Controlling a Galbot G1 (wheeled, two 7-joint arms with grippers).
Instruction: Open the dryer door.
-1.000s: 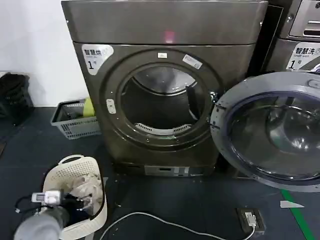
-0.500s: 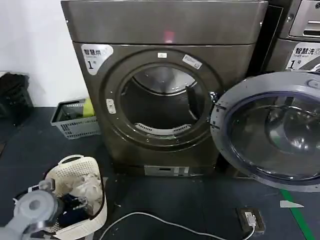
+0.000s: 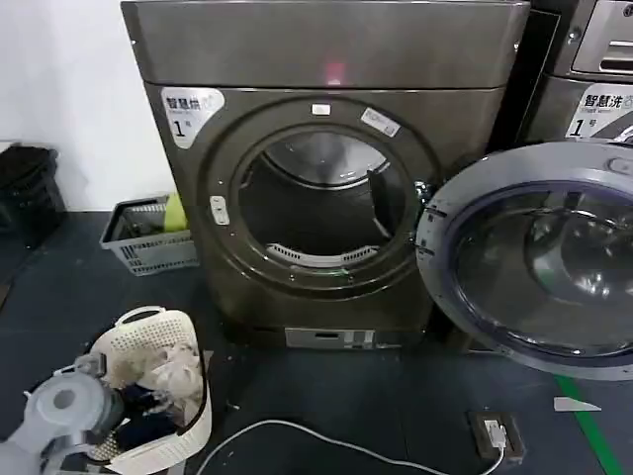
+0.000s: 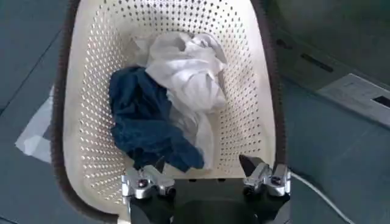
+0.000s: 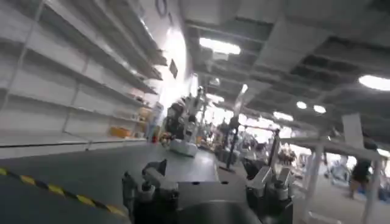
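Note:
The grey dryer (image 3: 326,59) stands ahead with its round door (image 3: 539,257) swung wide to the right, glass side facing me. Its drum opening (image 3: 321,208) is uncovered and looks empty. My left arm (image 3: 59,411) is low at the near left, above a laundry basket. In the left wrist view my left gripper (image 4: 202,163) is open over the basket's rim, holding nothing. My right gripper (image 5: 213,171) is open in the right wrist view, aimed at a far room with shelves, away from the dryer.
The white perforated basket (image 3: 148,332) holds white and blue clothes (image 4: 164,103). A grey crate (image 3: 148,242) sits left of the dryer. A white cable (image 3: 297,430) and a floor socket (image 3: 497,432) lie in front. Another machine (image 3: 593,79) stands right.
My left arm has turned and shifted slightly left and up in the head view, above the basket. The dryer door has stayed in the same open position.

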